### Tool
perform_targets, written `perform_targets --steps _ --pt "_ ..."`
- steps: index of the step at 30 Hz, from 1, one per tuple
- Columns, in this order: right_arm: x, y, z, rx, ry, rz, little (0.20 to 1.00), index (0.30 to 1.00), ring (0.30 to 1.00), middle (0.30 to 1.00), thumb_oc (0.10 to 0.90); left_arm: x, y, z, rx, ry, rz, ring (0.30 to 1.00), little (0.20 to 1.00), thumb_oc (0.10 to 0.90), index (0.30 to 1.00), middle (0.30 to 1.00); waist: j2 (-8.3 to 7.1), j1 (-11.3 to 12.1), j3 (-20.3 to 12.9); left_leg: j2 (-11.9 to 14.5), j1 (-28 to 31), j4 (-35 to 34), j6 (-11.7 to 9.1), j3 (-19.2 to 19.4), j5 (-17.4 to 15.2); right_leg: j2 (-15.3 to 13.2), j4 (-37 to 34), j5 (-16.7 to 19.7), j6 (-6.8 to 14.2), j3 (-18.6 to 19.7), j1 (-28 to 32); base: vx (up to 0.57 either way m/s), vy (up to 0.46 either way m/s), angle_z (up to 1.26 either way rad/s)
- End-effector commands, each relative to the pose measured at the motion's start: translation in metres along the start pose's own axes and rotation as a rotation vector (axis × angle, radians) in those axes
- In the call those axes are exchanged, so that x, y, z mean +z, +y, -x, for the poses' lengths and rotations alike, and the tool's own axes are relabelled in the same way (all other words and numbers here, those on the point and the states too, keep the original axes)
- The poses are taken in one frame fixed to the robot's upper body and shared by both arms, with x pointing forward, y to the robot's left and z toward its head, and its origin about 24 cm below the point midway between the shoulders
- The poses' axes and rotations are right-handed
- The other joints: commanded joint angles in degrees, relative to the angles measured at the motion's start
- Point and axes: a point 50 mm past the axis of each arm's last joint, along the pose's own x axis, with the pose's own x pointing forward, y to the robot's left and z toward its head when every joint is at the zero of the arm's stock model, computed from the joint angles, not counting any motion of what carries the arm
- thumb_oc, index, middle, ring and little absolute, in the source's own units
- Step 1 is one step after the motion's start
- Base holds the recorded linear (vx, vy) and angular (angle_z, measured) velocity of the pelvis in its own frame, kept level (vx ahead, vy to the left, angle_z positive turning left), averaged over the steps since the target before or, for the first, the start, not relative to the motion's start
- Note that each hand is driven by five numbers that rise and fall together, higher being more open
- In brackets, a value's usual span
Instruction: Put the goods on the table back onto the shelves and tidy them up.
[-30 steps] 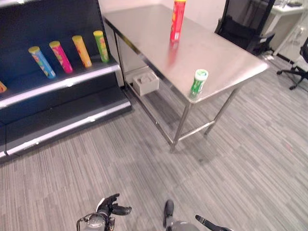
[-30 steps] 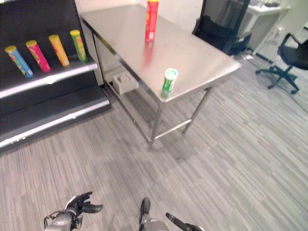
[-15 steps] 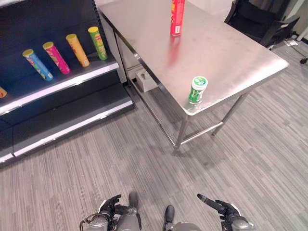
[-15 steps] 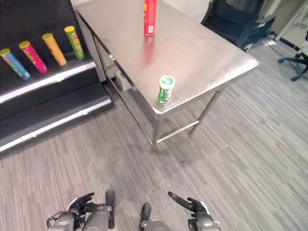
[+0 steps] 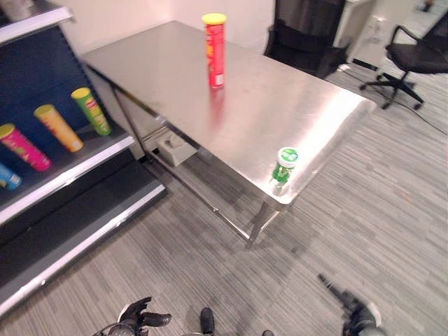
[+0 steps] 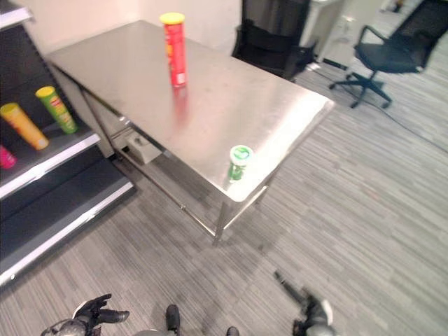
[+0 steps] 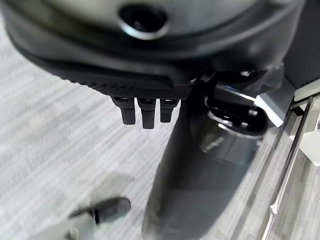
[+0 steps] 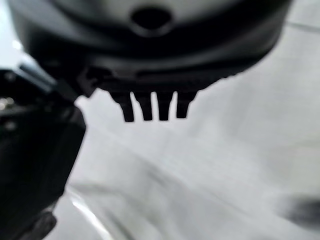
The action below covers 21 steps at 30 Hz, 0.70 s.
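A tall red tube can (image 5: 214, 50) with a yellow lid stands upright far back on the steel table (image 5: 280, 105). A small green canister (image 5: 285, 165) with a white and green lid stands at the table's near corner. On the dark shelf (image 5: 66, 180) at the left stand a green tube (image 5: 91, 110), an orange tube (image 5: 58, 127), a pink tube (image 5: 23, 147) and a blue tube (image 5: 5, 176). My left hand (image 5: 136, 318) hangs low over the floor, open and holding nothing. My right hand (image 5: 353, 311) is also low, far from the table, with straight fingers and nothing in it.
A white box (image 5: 171, 147) sits on the floor under the table. A black chair (image 5: 308, 42) stands behind the table and an office chair (image 5: 413, 56) at the back right. Grey striped floor lies between me and the table.
The whole picture has swung, so the camera moved: the table now sits more central and the shelf further left. The goods stand where they were. My right hand shows further to the right.
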Motion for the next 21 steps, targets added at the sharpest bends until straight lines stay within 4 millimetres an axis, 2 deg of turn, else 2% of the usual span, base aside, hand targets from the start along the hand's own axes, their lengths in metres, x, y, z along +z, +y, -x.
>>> perform_targets --steps 1,4,6,8,9,13,16,18,21 --pt "0.09 -0.059 -0.005 -0.229 -0.369 0.077 0.9 0.9 0.9 0.9 0.8 0.006 -0.012 -0.001 -0.024 -0.033 -0.045 0.9 0.9 0.8 0.9 0.9 -0.1 1.23 -0.94 4.85 2.79 0.56 -4.56 -0.95 -5.5 -1.07 1.19 2.94 3.79 0.53 -4.69 0.04 0.046 -0.13" --pt "0.155 -0.065 0.017 -0.231 -0.654 0.099 0.9 0.9 0.9 0.9 0.8 0.008 -0.016 -0.001 -0.042 -0.045 -0.061 0.9 0.9 0.8 0.9 0.9 -0.23 1.02 -1.36 4.97 3.28 0.56 -4.63 -0.65 -5.81 -1.33 0.83 3.1 3.88 0.39 -4.42 0.04 0.012 -0.2" --pt "0.189 -0.059 0.036 -0.182 -0.83 0.108 0.9 0.9 0.9 0.9 0.8 0.008 -0.018 0.0 -0.052 -0.052 -0.074 0.9 0.9 0.8 0.9 0.9 -0.42 1.04 -1.82 5.15 3.7 0.56 -4.77 -0.67 -5.96 -1.31 0.4 3.21 3.87 0.07 -3.99 0.05 -0.027 -0.05" --pt "0.219 -0.044 0.06 -0.088 -1.004 0.146 0.9 0.9 0.9 0.9 0.8 0.007 -0.019 0.0 -0.065 -0.058 -0.095 0.9 0.9 0.8 0.9 0.9 -0.57 1.3 -2.22 5.43 4.03 0.56 -4.97 -0.54 -6.08 -1.26 -0.08 3.18 3.89 -0.31 -3.63 0.05 -0.037 -0.02" --pt "0.227 -0.038 0.069 -0.047 -1.058 0.154 0.9 0.9 0.9 0.9 0.8 0.006 -0.018 0.001 -0.067 -0.056 -0.101 0.9 0.9 0.8 0.9 0.9 -0.54 1.37 -2.4 5.58 4.18 0.56 -5.06 -0.62 -6.11 -1.19 -0.16 3.1 3.86 -0.46 -3.44 0.04 -0.038 0.0" --pt "0.238 -0.018 0.087 0.114 -1.143 0.176 0.9 0.9 0.9 0.9 0.8 -0.002 -0.017 0.003 -0.08 -0.04 -0.125 0.9 0.9 0.8 0.9 0.9 -0.69 2.08 -2.71 6.09 4.56 0.56 -5.45 -0.85 -6.09 -0.9 -0.46 2.87 3.66 -1.15 -2.84 0.02 -0.044 0.05" --pt "0.239 -0.011 0.089 0.173 -1.149 0.191 0.9 0.9 0.9 0.9 0.8 -0.007 -0.016 0.004 -0.085 -0.028 -0.129 0.9 0.9 0.8 0.9 0.9 -0.66 2.48 -2.82 6.29 4.64 0.56 -5.66 -0.94 -6.02 -0.78 -0.46 2.74 3.62 -1.42 -2.64 0.01 -0.043 0.17" --pt "0.241 0.005 0.088 0.253 -1.141 0.225 0.9 0.9 0.9 0.9 0.8 -0.016 -0.014 0.006 -0.092 -0.002 -0.144 0.9 0.9 0.8 0.9 0.9 -0.5 3.4 -2.89 6.55 4.68 0.56 -6.04 -1.26 -5.76 -0.6 -0.46 2.58 3.46 -2.15 -2.33 0.02 -0.085 0.11" --pt "0.245 0.01 0.087 0.266 -1.149 0.26 0.9 0.9 0.9 0.9 0.8 -0.018 -0.012 0.006 -0.089 0.002 -0.142 0.9 0.9 0.8 0.9 0.9 -0.31 3.82 -2.9 6.59 4.36 0.56 -6.26 -1.64 -5.51 -0.61 -0.46 2.58 3.38 -2.65 -2.17 0.01 -0.051 0.05"
